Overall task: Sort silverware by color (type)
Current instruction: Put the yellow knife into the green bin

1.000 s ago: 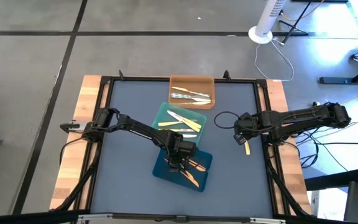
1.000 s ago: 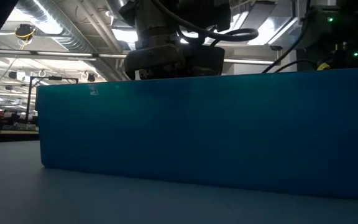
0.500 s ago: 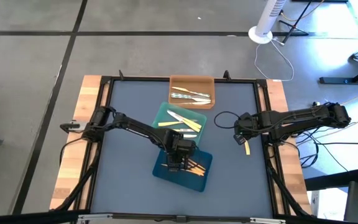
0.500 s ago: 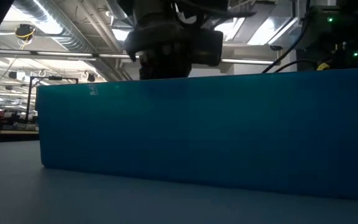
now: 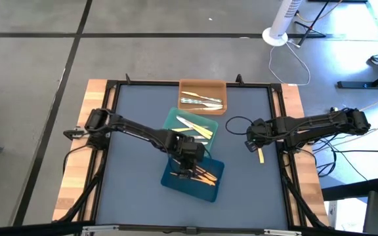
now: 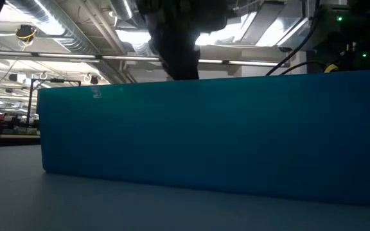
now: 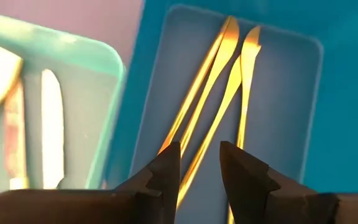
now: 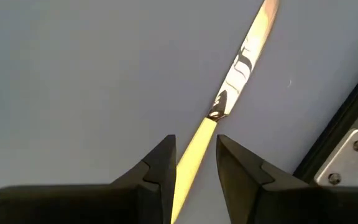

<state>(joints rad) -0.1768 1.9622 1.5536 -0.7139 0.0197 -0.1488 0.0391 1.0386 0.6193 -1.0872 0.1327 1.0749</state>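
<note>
My left gripper (image 5: 187,165) hangs open over the dark blue tray (image 5: 169,178), which holds several orange-tan utensils (image 5: 207,176). In the left wrist view its fingertips (image 7: 199,165) stand on either side of one utensil's end (image 7: 219,68) without touching it. My right gripper (image 5: 250,144) is open near the table's right edge, above a lone pale yellow utensil (image 5: 261,156) that lies flat on the mat. The right wrist view shows that utensil (image 8: 238,68) running between the fingertips (image 8: 196,158) with room on both sides.
A teal tray (image 5: 176,118) with pale yellow utensils (image 5: 192,128) lies just beyond the blue tray. An orange tray (image 5: 202,85) with silver-grey utensils (image 5: 201,101) stands at the far edge. The blue tray's wall (image 6: 204,147) fills the low view. The table's black frame (image 8: 347,155) runs beside the lone utensil.
My left gripper has risen out of the blue tray and gone a little toward the far edge. In the low view it stood just behind the tray's wall and now hangs with its fingertips just at the wall's top edge.
</note>
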